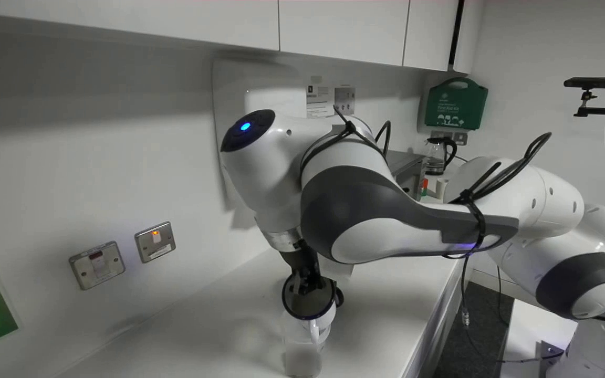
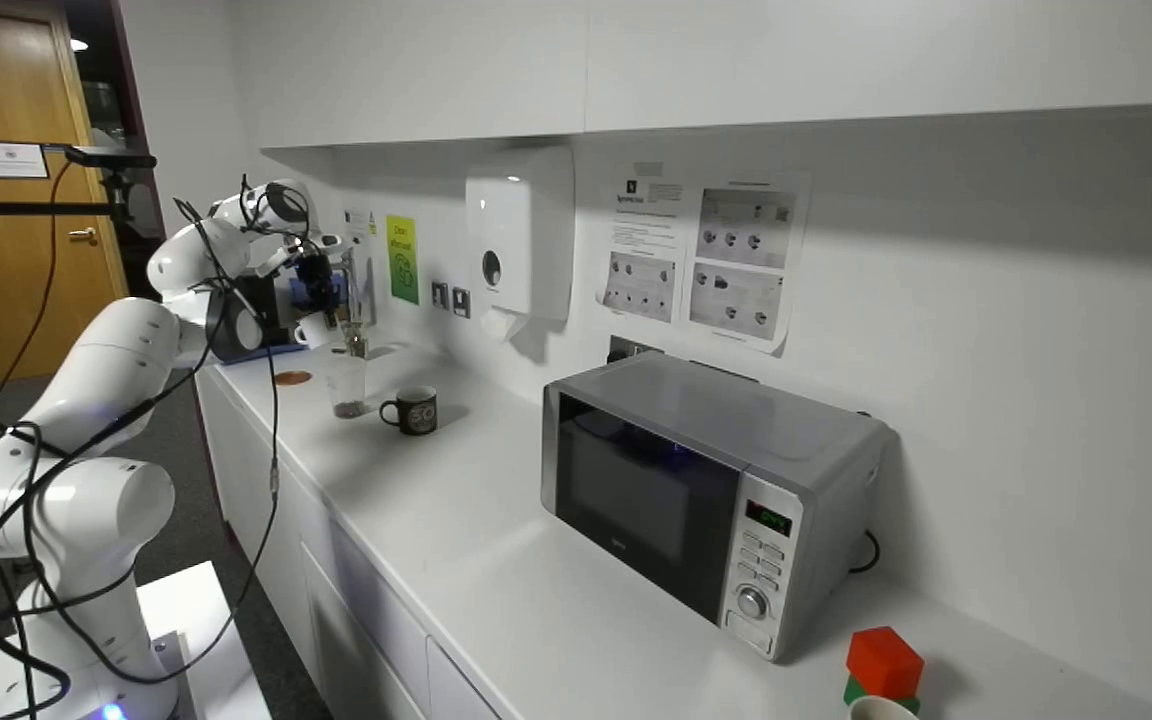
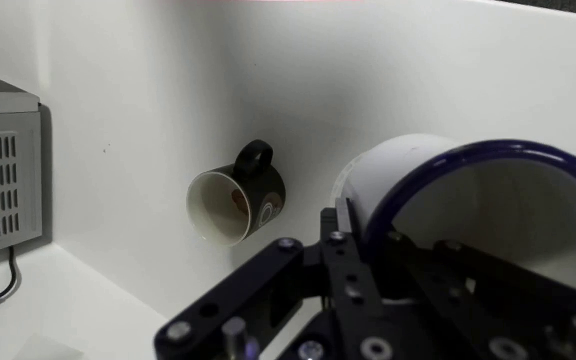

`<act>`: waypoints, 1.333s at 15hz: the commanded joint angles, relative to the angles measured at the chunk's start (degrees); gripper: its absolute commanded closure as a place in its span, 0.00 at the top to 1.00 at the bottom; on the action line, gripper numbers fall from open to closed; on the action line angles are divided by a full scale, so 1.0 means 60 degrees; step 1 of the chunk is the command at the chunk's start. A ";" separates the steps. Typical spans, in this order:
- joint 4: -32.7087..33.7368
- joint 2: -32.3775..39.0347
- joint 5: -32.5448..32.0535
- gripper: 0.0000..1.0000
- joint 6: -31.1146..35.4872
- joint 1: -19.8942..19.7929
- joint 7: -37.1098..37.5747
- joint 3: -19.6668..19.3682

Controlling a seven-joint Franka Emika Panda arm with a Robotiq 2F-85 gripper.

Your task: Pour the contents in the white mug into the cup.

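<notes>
The counter (image 2: 496,570) bears cup (image 2: 346,383), dark mug (image 2: 418,411), microwave (image 2: 696,440)

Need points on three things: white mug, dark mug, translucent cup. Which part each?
white mug (image 3: 508,205): in the wrist view, on its inner wall
dark mug (image 2: 417,411): in an exterior view, on its outer wall
translucent cup (image 2: 346,385): in an exterior view, on its side

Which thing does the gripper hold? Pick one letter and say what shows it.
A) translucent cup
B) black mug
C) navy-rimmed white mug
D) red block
C, because in the wrist view the gripper is closed on the navy-rimmed white mug, while the black mug stands apart from it.
</notes>
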 commanded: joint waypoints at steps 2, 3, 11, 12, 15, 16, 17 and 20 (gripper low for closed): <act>0.0000 -0.0258 0.0690 0.01 0.0081 -0.0491 0.0865 0.0360; 0.0000 -0.0245 0.0800 0.01 0.0110 -0.0577 0.1023 0.0415; 0.0000 -0.0174 0.1551 0.01 0.0534 -0.1103 0.2155 0.0835; 0.0000 -0.0174 0.1639 0.01 0.0580 -0.1150 0.2277 0.0891; 0.0000 -0.0172 0.1827 0.01 0.0842 -0.1229 0.2752 0.1023; 0.0000 -0.0167 0.1877 0.01 0.0927 -0.1246 0.2915 0.1060; 0.0000 -0.0162 0.1945 0.01 0.0995 -0.1267 0.3073 0.1100; 0.0000 -0.0143 0.2099 0.01 0.1297 -0.1338 0.3548 0.1219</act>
